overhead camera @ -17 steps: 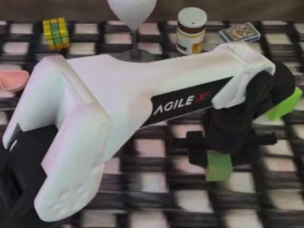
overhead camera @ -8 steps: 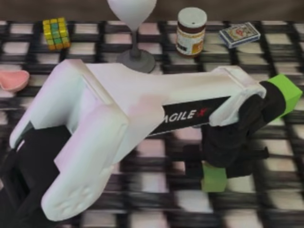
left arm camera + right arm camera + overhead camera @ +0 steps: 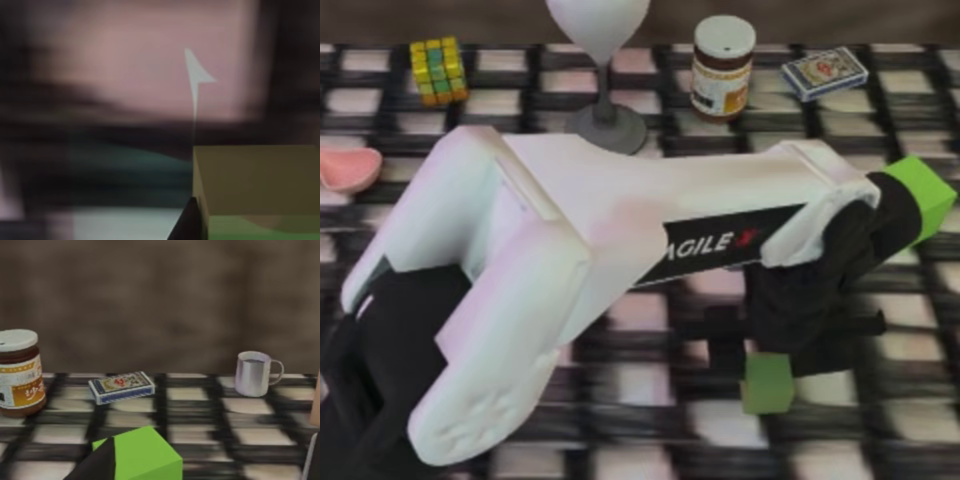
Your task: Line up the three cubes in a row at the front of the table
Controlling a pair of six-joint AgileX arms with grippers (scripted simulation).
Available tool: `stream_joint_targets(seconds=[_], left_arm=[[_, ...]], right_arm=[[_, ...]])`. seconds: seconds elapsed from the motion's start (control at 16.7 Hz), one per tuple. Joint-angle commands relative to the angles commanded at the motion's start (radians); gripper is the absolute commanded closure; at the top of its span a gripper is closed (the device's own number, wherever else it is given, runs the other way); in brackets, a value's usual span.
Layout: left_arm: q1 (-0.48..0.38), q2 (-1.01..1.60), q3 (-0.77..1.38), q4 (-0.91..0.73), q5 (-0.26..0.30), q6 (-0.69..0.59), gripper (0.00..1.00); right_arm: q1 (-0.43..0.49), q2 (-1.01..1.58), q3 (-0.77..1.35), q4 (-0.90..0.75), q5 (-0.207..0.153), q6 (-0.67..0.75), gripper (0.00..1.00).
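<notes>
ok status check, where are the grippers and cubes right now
Left gripper low over the front of the table, fingers hidden. Small green cube just beneath it. Lime-green cube behind the arm. Right gripper not seen.

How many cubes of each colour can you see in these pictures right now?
bright lime-green cube: 1
dull olive-green cube: 1
multicoloured puzzle cube: 1
Total: 3 cubes in view

White left arm (image 3: 580,250), blk wrist
</notes>
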Motion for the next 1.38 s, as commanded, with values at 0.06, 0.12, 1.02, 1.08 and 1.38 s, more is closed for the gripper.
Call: stream_joint_targets(seconds=[0.06,0.12,1.02,1.08,1.38], left_arm=[[0.0,0.0,0.0,0.0,0.0,0.0,0.25],[0.0,0.0,0.0,0.0,0.0,0.0,0.17],[0.008,-0.012,0.066,-0.075,-0.001,-0.006,0.0],[0.011,-0.018,0.094,-0.114,0.0,-0.007,0.0],[0.018,-0.047,0.199,-0.245,-0.001,-0.005,0.0]], right_arm=[[0.0,0.0,0.0,0.0,0.0,0.0,0.0],[0.0,0.0,0.0,0.0,0.0,0.0,0.0],[0.0,0.0,0.0,0.0,0.0,0.0,0.0],[0.0,0.0,0.0,0.0,0.0,0.0,0.0],[0.0,0.0,0.0,0.0,0.0,0.0,0.0]])
